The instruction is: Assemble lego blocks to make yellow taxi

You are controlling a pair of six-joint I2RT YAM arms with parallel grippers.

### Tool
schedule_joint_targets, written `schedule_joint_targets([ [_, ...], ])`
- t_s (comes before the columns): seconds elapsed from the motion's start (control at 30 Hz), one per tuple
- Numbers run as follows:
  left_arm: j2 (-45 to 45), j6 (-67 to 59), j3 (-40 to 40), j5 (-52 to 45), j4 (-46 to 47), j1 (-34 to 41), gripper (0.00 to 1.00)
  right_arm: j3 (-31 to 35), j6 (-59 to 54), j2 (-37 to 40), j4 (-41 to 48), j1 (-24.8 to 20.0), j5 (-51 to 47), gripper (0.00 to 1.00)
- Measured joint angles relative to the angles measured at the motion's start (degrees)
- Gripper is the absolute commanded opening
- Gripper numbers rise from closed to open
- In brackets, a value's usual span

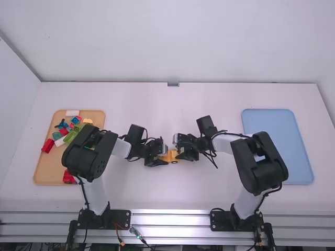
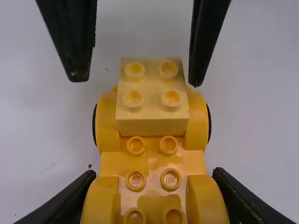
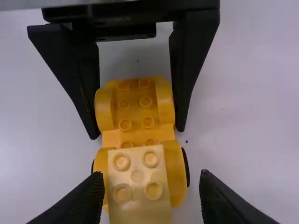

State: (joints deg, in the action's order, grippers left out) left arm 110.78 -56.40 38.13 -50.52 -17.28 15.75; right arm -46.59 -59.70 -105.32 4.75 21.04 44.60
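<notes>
In the high view my left gripper (image 1: 162, 157) and right gripper (image 1: 181, 151) face each other over the yellow car base (image 1: 172, 159) at the table's middle. In the left wrist view, my left gripper (image 2: 155, 179) is shut on the fenders at one end of the base (image 2: 153, 157). A paler yellow 2x2-stud brick (image 2: 152, 95) sits on its other end, between the wheels. From the right wrist, my right gripper (image 3: 151, 175) is open around that pale brick (image 3: 140, 205), with gaps on both sides; the base (image 3: 135, 112) extends away, its far end between the left fingers.
On the left, a tan tray (image 1: 44, 170) holds several red, green, white, blue and yellow pieces, partly behind the left arm. A blue tray (image 1: 277, 146) lies on the right, beside the right arm. The two grippers are very close together.
</notes>
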Motion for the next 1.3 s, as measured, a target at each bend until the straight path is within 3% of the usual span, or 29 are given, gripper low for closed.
schedule_joint_targets([
  [0.3,0.0,0.0,0.0,0.0,0.0,0.0,0.55,0.0,-2.0,0.0,1.6,1.2,-0.7,0.43],
  [0.4,0.0,0.0,0.0,0.0,0.0,0.0,0.55,0.0,-2.3,0.0,1.6,1.9,-1.6,0.34],
  [0.47,0.0,-0.2,0.0,-0.2,0.1,0.0,0.55,0.0,-2.6,0.0,1.4,2.2,-2.2,0.23],
  [0.6,0.0,-0.3,0.0,-0.2,0.1,0.0,0.55,0.0,-2.6,0.0,1.2,2.2,-1.9,0.16],
  [1.3,0.0,-0.4,0.0,-0.2,0.3,0.0,0.54,-0.5,-2.6,0.0,1.9,1.9,-0.6,0.09],
])
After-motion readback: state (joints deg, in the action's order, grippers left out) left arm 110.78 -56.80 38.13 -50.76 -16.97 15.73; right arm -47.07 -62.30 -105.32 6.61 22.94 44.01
